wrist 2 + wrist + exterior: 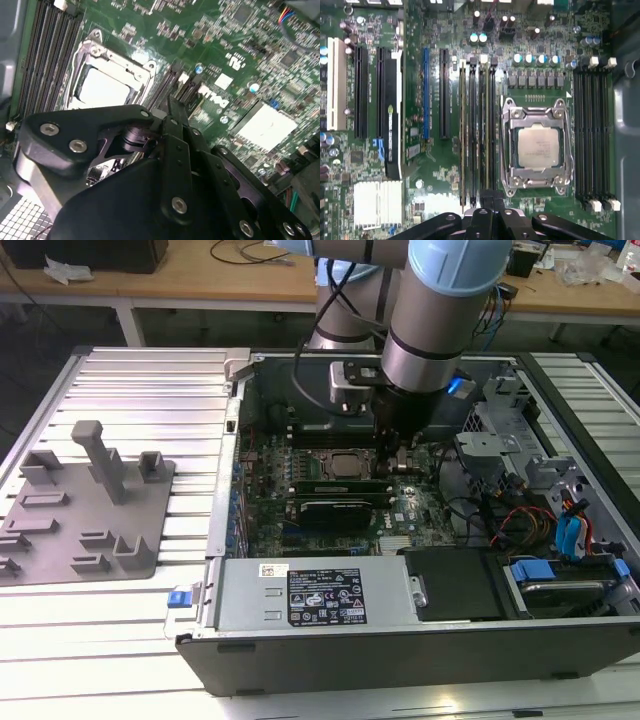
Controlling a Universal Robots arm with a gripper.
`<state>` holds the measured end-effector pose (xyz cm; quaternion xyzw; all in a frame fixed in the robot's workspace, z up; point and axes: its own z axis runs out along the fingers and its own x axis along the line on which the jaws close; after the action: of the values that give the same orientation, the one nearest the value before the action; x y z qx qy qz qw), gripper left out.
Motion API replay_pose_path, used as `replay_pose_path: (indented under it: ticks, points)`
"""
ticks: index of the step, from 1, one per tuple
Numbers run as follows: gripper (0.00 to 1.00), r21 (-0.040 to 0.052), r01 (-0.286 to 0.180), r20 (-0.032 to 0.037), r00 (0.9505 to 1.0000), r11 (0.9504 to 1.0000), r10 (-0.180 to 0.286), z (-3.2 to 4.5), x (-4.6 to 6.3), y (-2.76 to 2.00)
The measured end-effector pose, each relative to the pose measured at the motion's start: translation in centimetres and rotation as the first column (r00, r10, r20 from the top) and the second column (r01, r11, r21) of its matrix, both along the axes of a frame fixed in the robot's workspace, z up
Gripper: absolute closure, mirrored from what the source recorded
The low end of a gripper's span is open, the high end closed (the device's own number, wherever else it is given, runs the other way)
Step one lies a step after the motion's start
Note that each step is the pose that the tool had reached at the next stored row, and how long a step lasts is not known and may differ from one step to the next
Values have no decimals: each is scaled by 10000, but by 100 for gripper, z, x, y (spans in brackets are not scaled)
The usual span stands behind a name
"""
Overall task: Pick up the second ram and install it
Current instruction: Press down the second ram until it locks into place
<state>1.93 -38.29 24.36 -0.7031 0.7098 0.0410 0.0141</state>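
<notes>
My exterior view looks down from the open computer case's (300, 640) front edge, while both wrist views hang close above its motherboard (445, 165), sharing the processor socket (536, 146).

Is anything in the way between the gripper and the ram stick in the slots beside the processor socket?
Nothing visible. In the first wrist view the gripper sits right at the end of the second ram, which stands in a slot beside the processor socket.
</notes>
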Motion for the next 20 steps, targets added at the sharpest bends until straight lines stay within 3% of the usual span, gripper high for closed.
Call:
replay_pose_path:
  ticks: [9, 20]
  points:
    - [92, 2, -1, 0, 10000, 10000, 1, -18, -540, 1]
    - [92, -1, 1, -1, 10000, 10000, -1, -61, -761, 0]
